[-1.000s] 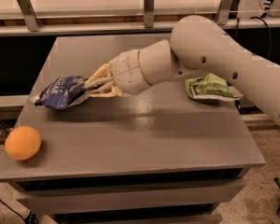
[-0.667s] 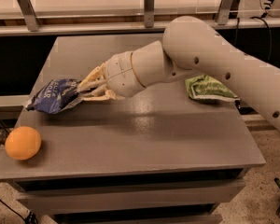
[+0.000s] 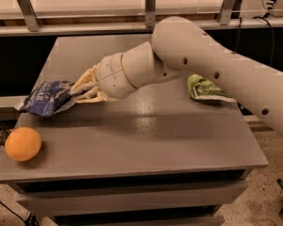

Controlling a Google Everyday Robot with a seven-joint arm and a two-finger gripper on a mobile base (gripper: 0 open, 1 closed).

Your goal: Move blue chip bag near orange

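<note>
Background: a pale shelf on metal posts [image 3: 150, 6] runs along the far side, with a dark gap beneath it.
Table: a grey flat-topped table [image 3: 155, 135] fills the middle of the room, with drawer-like fronts on its near side.
Arm: the white robot arm [image 3: 203, 60] comes in from the right and reaches leftward, low over the tabletop.
Blue chip bag: the crumpled blue chip bag [image 3: 47, 98] sits at the table's left edge, its left end poking just past the edge. I can't tell if it rests on the top or hangs just above it.
Green chip bag: the green chip bag [image 3: 205, 88] lies on the right side, partly behind the arm, well apart from the blue one.
Gripper: the gripper [image 3: 78, 89] is left of centre, its pale fingers pinched onto the blue bag's right end.
Orange: the orange [image 3: 22, 144] sits on the near left corner, near the blue bag but not touching it.
</note>
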